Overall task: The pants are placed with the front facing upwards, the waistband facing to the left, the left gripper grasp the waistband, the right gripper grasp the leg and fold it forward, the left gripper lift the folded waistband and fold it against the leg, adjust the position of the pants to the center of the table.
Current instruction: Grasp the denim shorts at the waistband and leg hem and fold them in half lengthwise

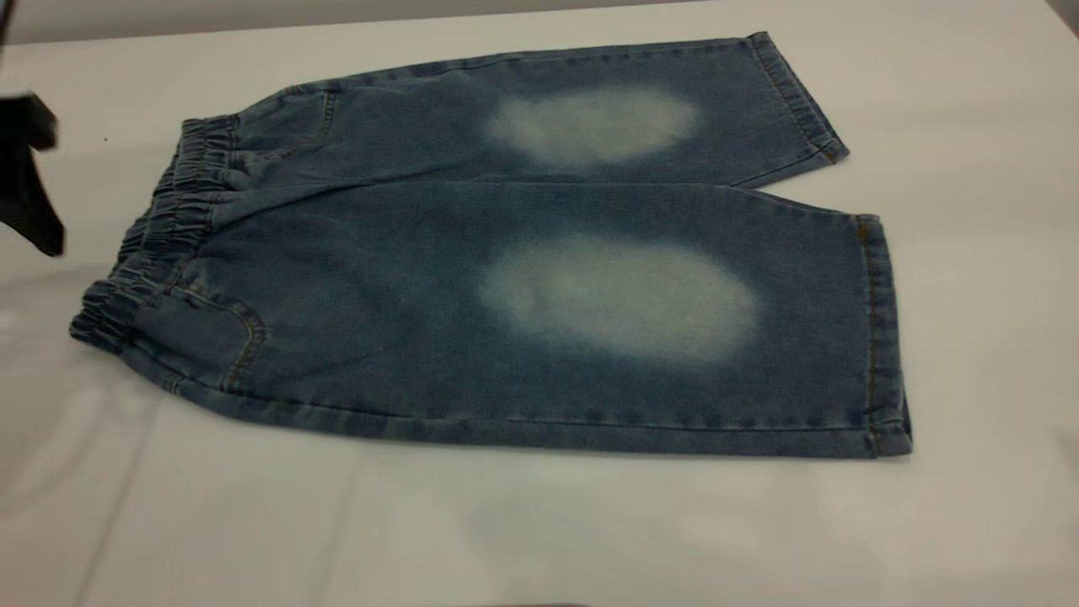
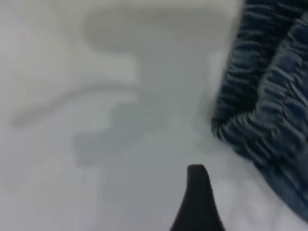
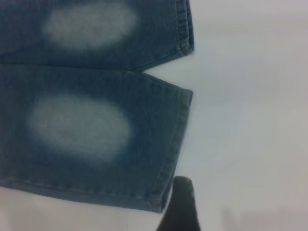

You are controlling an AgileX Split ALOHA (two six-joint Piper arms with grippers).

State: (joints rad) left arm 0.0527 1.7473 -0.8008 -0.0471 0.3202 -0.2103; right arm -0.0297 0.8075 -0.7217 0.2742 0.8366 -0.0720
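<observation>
At the exterior view's far left, the left gripper [image 1: 29, 173] hangs beside the waistband [image 1: 160, 236], apart from it and holding nothing; how far its jaws are parted I cannot tell. The pants [image 1: 539, 253] lie flat and unfolded on the table [image 1: 539, 531], waistband leftward. The right gripper [image 3: 180, 207] hovers just off the near leg's hem, opening unclear.
</observation>
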